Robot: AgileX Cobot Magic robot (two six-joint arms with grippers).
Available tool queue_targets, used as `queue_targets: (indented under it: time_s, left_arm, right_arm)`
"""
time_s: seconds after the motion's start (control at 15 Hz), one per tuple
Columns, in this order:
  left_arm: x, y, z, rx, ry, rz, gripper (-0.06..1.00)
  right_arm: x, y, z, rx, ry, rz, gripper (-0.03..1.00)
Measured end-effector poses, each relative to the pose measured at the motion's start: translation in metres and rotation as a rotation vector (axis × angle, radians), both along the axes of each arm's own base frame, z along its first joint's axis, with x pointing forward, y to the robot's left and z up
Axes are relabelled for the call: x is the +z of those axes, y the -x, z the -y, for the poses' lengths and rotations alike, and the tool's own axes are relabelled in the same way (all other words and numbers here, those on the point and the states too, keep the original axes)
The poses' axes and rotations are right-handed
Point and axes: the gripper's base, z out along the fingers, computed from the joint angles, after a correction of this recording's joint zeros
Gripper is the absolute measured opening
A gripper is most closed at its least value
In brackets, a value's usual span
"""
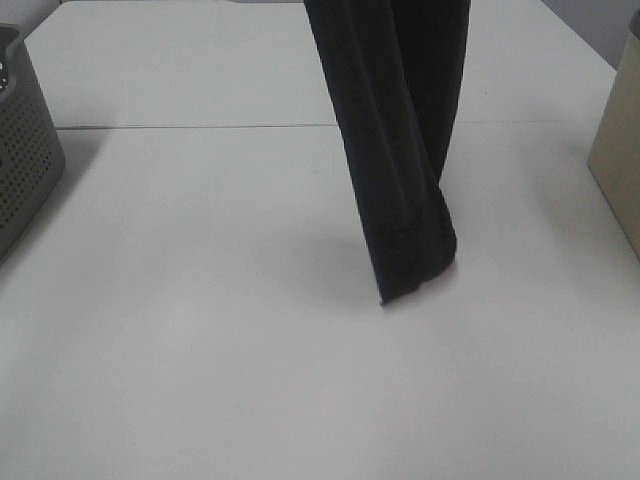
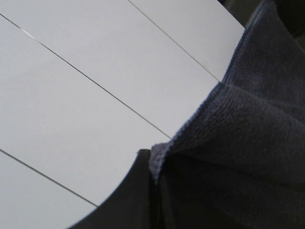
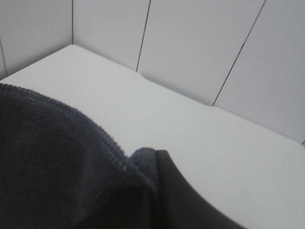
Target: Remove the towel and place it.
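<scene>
The towel, dark charcoal and long, hangs straight down from above the top edge of the exterior view. Its folded lower end touches or nearly touches the white table right of centre. Neither gripper shows in the exterior view. In the left wrist view the left gripper pinches a hemmed edge of the towel against a dark finger. In the right wrist view the right gripper pinches the towel against a dark finger. Both hold it high.
A grey perforated basket stands at the table's left edge. A beige box stands at the right edge. A seam runs across the table behind the towel.
</scene>
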Motion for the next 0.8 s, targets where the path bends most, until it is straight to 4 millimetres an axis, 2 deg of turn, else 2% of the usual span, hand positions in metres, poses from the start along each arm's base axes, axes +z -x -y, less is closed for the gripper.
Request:
queue_targets:
  time_s: [0.27,0.47,0.6,0.67,0.73,0.8]
  left_arm:
    - [-0.002,-0.035,0.000,-0.012,0.203,0.165,0.00]
    - [-0.006,-0.055,-0.006,0.014,0.271,0.263,0.00]
    - [-0.016,-0.075,-0.016,0.049,0.294,0.308,0.00]
    - [-0.028,-0.097,-0.028,0.084,0.344,0.329,0.00]
    - [-0.028,-0.097,-0.028,0.084,0.344,0.329,0.00]
    - [-0.043,-0.118,-0.040,0.105,0.408,0.351,0.00]
  right_arm:
    - [0.006,-0.027,-0.009,-0.006,-0.034,0.248,0.01]
    - [0.003,-0.045,-0.016,0.002,-0.056,0.361,0.01]
    - [-0.003,-0.061,-0.015,-0.014,-0.122,0.417,0.01]
    - [-0.013,-0.077,-0.016,-0.024,-0.170,0.438,0.01]
    - [-0.013,-0.077,-0.016,-0.024,-0.170,0.438,0.01]
    - [-0.027,-0.091,-0.021,-0.018,-0.170,0.440,0.01]
